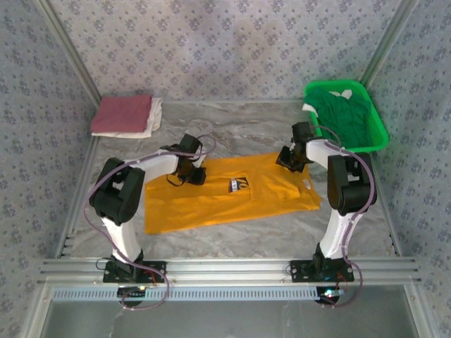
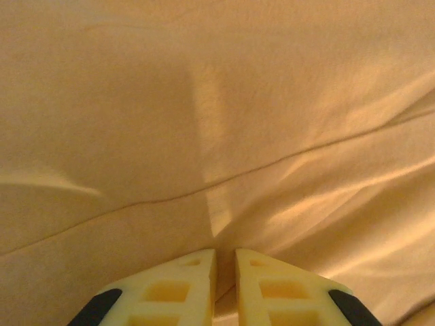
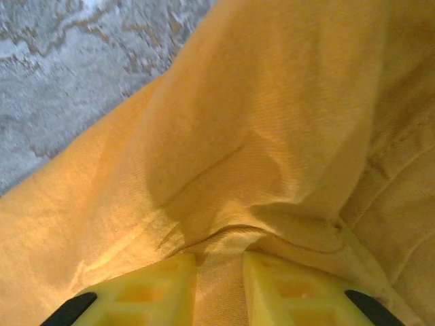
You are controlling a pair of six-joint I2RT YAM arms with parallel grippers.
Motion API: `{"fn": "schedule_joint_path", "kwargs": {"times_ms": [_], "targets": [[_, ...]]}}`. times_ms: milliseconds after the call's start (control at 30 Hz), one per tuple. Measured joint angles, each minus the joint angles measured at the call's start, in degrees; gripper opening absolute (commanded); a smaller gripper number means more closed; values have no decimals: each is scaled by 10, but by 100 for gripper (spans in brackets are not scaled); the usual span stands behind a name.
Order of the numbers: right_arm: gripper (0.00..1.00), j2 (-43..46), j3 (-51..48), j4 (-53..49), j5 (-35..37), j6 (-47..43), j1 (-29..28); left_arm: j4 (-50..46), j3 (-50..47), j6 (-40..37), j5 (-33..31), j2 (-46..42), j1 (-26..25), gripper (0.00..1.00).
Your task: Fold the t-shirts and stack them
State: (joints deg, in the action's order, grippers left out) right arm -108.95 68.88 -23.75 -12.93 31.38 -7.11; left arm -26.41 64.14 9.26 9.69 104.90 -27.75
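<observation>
An orange-yellow t-shirt [image 1: 211,201] with a dark chest print [image 1: 239,184] lies spread across the middle of the table. My left gripper [image 1: 190,172] is down on its left part, near the back edge. In the left wrist view the left gripper [image 2: 225,252] is shut on a fold of the orange cloth [image 2: 204,102]. My right gripper [image 1: 289,160] sits on the shirt's far right edge. The right wrist view has the right gripper [image 3: 219,255] shut on a bunched ridge of the same shirt [image 3: 272,102]. A dusty red t-shirt [image 1: 121,114] lies folded on a white one [image 1: 153,116] at the back left.
A bright green basket [image 1: 380,134] at the back right holds a green t-shirt [image 1: 345,113] and some white cloth [image 1: 310,107]. Bare marbled table [image 1: 232,134] lies behind the orange shirt. Patterned walls close in three sides, and a metal rail [image 1: 225,267] runs along the front.
</observation>
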Motion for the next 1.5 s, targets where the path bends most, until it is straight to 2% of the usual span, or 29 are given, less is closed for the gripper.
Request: {"fn": "schedule_joint_path", "kwargs": {"times_ms": [233, 367, 500, 600, 733, 867, 1067, 1300, 1500], "targets": [[29, -54, 82, -5, -2, 2, -17, -21, -49, 23, 6, -61, 0, 19], [31, -54, 109, -10, -2, 1, -25, -25, -46, 28, 36, -105, 3, 22], [36, -10, 111, -24, 7, -4, -28, -16, -28, 29, 68, -135, 9, 22], [35, 52, 100, -32, 25, -9, -31, 1, -12, 34, 81, -133, 27, 22], [33, 126, 68, -40, 48, -14, -31, 17, 3, 44, 83, -100, 63, 21], [30, 141, 28, -52, 63, -19, -32, 24, 4, 65, 75, -56, 99, 20], [29, 119, -17, -74, 72, -19, -45, 33, -13, 95, 61, -32, 147, 20], [29, 49, -21, -73, 71, -19, -54, 43, -57, 115, 35, -35, 156, 20], [29, -35, 66, -72, 59, -21, -59, 56, -126, 139, 14, -99, 181, 19]]}}
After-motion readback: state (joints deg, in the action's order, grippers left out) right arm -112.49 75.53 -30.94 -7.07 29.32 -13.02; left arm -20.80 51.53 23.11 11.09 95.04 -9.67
